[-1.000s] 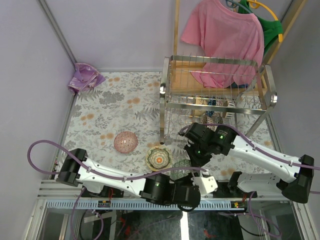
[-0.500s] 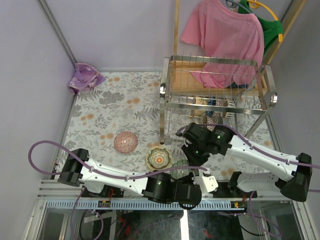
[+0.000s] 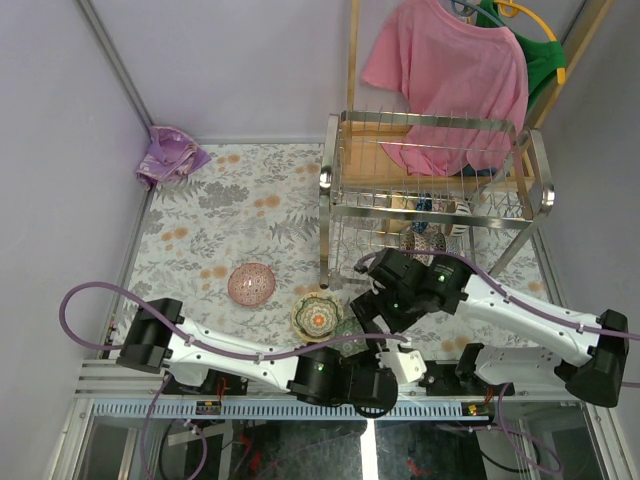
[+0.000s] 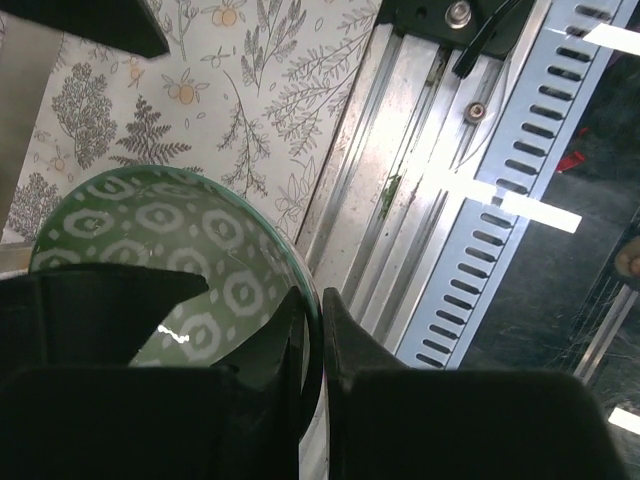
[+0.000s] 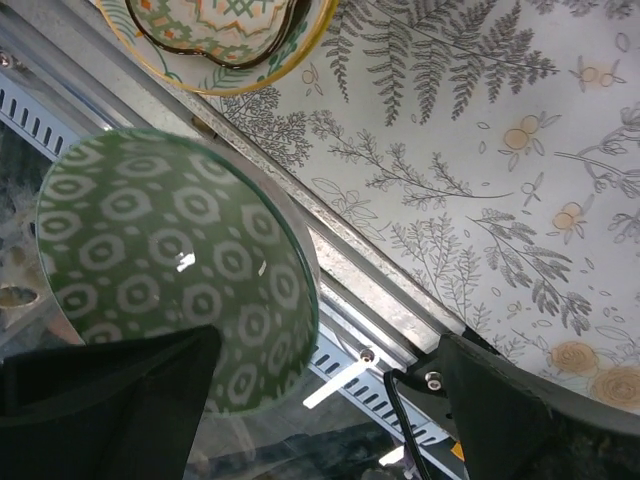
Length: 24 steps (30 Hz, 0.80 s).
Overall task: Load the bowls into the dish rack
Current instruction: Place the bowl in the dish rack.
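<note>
Obs.: left gripper (image 4: 312,322) is nipped shut on the rim of the green bowl (image 4: 150,260), one finger inside and one outside. The bowl is lifted and tilted over the metal rail (image 4: 385,230) at the near edge of the table, right of the middle. The right gripper (image 5: 325,350) hangs just beside it with fingers spread wide, holding nothing. The bowl lies close to one finger; whether it touches, I cannot tell. This reads as a handover, right to left, though the dish rack (image 3: 430,123) stands along the right edge toward the far right corner.

To do it well, I judge, the right fingers should back clear of the rim while the left keeps its pinch. The glazed rim is likely slippery, and a drop here could go off the table.

Views: only the left wrist shows the pinch. The right wrist shows the wide spread and the yellow patterned bowl (image 5: 215,30) just inboard on the floral cloth (image 5: 450,150). The top view largely hides the green bowl under the arms, but gives the rack, the racked bowls (image 3: 424,240) in its lower tier, and the pink bowl (image 3: 251,284) left of middle.
</note>
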{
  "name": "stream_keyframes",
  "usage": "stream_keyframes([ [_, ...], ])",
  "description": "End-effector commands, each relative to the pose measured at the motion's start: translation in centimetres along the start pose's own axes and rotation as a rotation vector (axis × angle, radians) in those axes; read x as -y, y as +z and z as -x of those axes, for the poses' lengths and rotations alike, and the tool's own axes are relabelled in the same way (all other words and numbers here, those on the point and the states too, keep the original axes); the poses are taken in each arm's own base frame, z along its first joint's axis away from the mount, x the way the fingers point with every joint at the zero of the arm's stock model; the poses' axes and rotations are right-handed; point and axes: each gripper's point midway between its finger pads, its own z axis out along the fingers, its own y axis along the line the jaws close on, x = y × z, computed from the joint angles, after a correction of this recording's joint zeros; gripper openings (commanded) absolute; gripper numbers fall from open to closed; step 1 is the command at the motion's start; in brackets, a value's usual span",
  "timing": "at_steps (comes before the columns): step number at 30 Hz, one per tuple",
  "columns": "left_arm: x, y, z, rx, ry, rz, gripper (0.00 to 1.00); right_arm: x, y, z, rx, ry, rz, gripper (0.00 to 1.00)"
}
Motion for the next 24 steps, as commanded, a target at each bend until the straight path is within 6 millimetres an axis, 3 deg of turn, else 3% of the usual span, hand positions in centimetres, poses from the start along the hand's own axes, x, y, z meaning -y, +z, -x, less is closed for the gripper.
stream_keyframes([
  [1,-1.1,-0.7,0.2,0.043,-0.031,0.036,0.0,0.4,-2.3,-1.7,-0.005,-0.058,0.013,0.99],
  [5,-1.7,-1.1,-0.5,0.049,-0.059,0.052,0.0,1.5,-3.2,-2.7,0.034,-0.027,-0.022,0.99],
  [10,-4.6,-2.6,-0.2,0.103,-0.147,0.119,0.0,2.6,-5.4,-3.5,0.121,0.026,-0.056,0.99],
  [17,-13.4,-5.4,2.0,0.192,-0.382,0.308,0.0,2.1,-10.3,-3.2,0.308,0.104,0.001,0.99],
  [24,-21.3,-8.8,2.0,0.289,-0.61,0.454,0.0,2.0,-12.0,-3.1,0.353,0.11,0.01,0.99],
])
